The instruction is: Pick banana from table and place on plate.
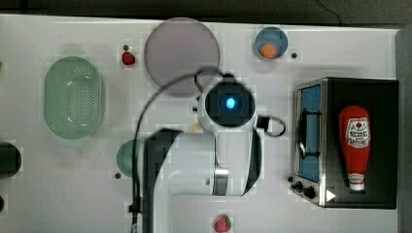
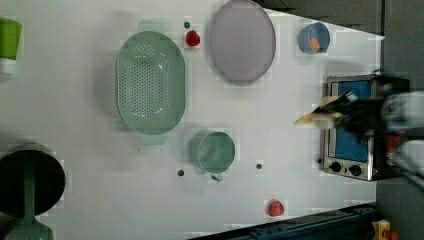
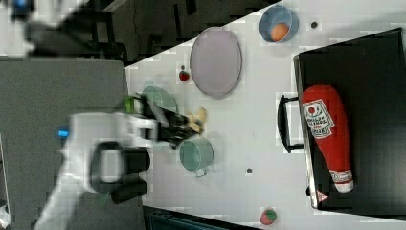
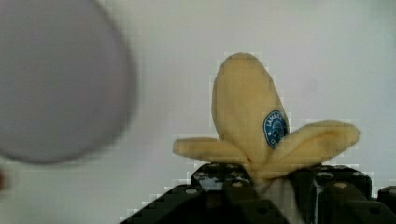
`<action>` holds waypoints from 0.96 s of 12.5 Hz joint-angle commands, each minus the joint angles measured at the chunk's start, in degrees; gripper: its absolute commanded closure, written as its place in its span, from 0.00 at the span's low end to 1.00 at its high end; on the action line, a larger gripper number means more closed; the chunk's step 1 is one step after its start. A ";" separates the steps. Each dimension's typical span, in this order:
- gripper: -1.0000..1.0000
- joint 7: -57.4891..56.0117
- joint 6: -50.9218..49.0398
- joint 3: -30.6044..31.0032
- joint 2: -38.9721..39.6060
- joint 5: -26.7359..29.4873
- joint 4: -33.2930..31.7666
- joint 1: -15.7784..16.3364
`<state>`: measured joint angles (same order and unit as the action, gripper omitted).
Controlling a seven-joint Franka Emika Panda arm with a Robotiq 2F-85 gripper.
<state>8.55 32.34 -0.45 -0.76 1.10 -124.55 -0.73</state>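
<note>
Above counter (image 1: 311,39), jaws clamped on banana (image 4: 254,126), apparently lifted clear, near plate (image 1: 181,52). Carry step in hand. Next: move over plate, lower, let go at centre.

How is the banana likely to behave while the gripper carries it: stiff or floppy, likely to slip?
The banana looks like soft plush, so it is probably light and squashy. Its peel flaps splay sideways above the gripper, so they may flop. The fabric-like surface, pinched at the base, seems unlikely to slip.
</note>
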 commanded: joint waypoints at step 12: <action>0.73 2.02 -0.82 3.93 37.90 -0.36 41.54 2.54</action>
<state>9.38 30.75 4.57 37.94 0.96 -85.27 1.76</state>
